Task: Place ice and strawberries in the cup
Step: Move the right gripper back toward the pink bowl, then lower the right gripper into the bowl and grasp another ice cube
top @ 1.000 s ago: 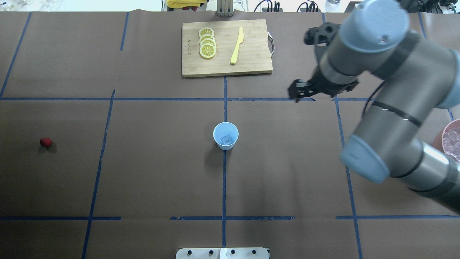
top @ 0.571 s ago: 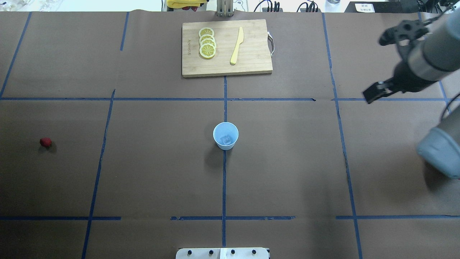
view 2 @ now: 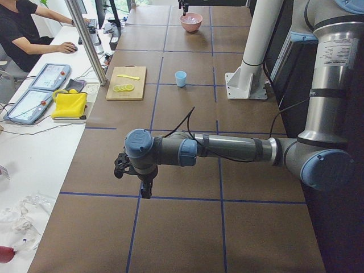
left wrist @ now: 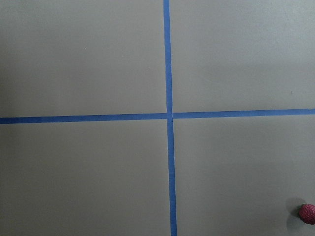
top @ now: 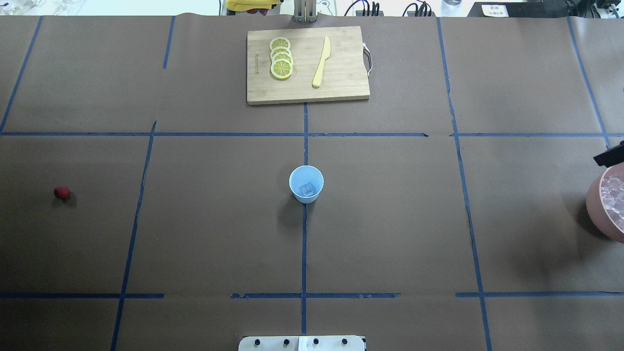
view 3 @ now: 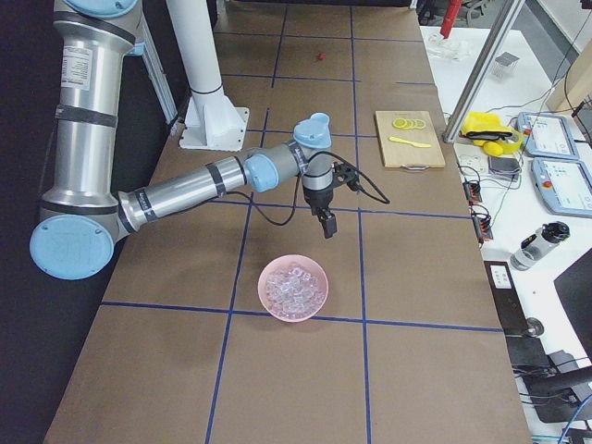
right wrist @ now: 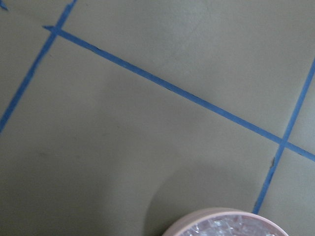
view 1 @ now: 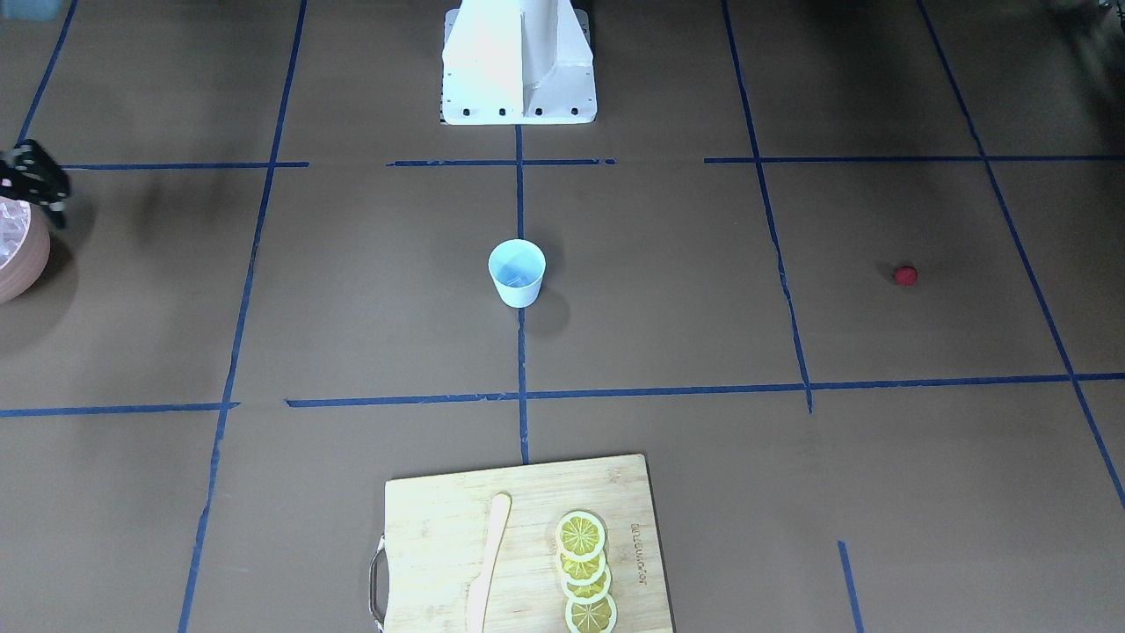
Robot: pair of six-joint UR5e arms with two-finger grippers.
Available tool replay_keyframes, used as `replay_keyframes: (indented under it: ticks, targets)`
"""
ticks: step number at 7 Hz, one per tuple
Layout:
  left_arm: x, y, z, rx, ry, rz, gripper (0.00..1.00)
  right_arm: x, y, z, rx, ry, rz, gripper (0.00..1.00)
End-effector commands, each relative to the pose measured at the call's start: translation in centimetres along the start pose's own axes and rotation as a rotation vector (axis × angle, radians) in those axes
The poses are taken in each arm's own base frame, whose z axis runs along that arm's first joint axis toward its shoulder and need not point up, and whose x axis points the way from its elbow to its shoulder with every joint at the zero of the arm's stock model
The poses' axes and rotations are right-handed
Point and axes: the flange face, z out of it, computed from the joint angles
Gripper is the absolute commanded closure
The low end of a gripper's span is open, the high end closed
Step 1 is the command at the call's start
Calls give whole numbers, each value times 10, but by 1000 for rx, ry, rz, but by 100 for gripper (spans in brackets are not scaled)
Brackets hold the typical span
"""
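Note:
The pale-blue cup (top: 306,184) stands upright at the table's centre with one ice (top: 307,189) cube lying in it. More ice (view 3: 294,285) fills a pink bowl (top: 595,204) at the right edge. A single small red strawberry (top: 62,192) lies far left on the table, and it also shows in the left wrist view's lower right corner (left wrist: 307,214). My right gripper (view 3: 326,227) hangs just beyond the bowl, pointing down. Only a black sliver (top: 609,157) of it shows overhead, so I cannot tell its state. My left gripper (view 2: 145,190) hovers above bare table far from the cup. Its state is unclear.
A wooden cutting board (top: 341,92) at the far centre carries several lemon slices (top: 281,58) and a yellow knife (top: 321,62). Blue tape lines grid the brown table. The robot's white base (view 1: 518,61) stands at the near edge. A person sits at a side desk (view 2: 23,34).
My right arm has swung right, from beside the cutting board to the pink bowl, and has almost left the overhead view. The cup and the strawberry have not moved.

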Motion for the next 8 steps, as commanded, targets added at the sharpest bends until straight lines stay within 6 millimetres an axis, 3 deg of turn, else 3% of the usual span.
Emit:
replay_keyframes:
  ticks: [1, 2, 5, 8]
  targets:
    - [2, 0, -2, 3, 0, 4, 0, 55, 29, 23, -45, 4, -67, 2]
    - [3, -1, -3, 5, 0, -2, 0, 64, 33, 29, -57, -5, -80, 3]
    - [13, 3, -12, 25, -2, -9, 0, 85, 49, 63, -130, -13, -96, 27]
    - [13, 3, -12, 25, -1, -12, 0, 94, 57, 76, -163, -15, -82, 34]
